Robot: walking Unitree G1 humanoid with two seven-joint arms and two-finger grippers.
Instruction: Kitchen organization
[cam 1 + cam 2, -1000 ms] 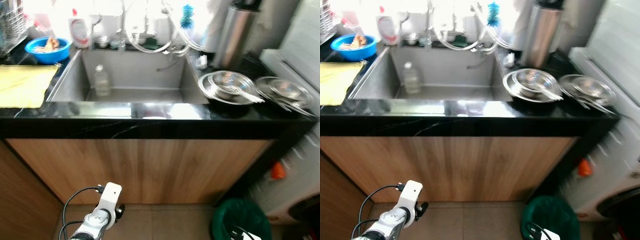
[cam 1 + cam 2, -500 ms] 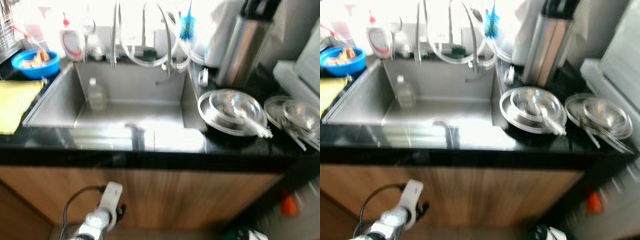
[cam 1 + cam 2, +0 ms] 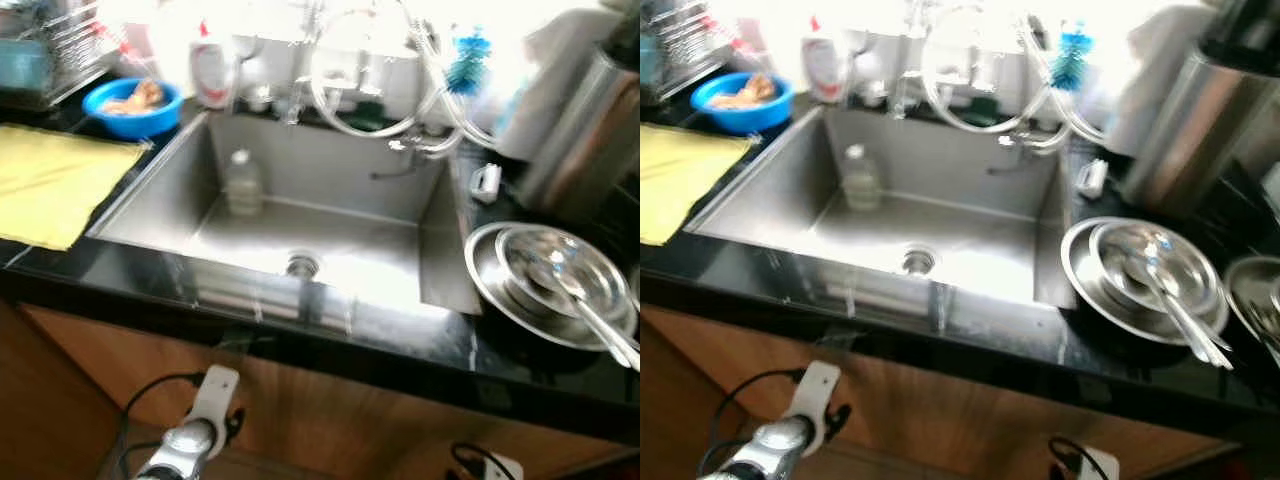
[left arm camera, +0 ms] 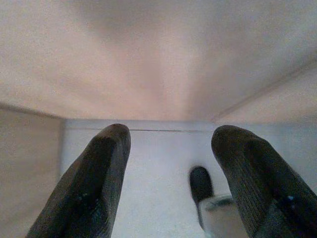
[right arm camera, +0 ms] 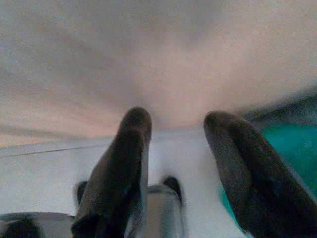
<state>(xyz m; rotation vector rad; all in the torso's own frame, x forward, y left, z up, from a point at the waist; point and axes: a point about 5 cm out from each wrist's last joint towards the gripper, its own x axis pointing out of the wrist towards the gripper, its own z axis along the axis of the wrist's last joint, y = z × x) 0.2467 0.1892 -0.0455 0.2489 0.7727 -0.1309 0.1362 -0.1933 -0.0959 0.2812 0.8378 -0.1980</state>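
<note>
The steel sink (image 3: 300,215) sat in the black table (image 3: 450,345), a clear bottle (image 3: 241,183) upright inside it; stacked steel plates (image 3: 545,285) lay just beside it, a blue bowl (image 3: 131,105) and yellow cloth (image 3: 50,180) on its other side. Both arms hung below the sink; the left gripper (image 4: 171,171) and right gripper (image 5: 181,158) each held their fingers spread, empty.

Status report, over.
Both end effectors open, hanging low before the cabinet: left end effector, right end effector. Bottle upright in sink. Steel plates stacked to its right.
</note>
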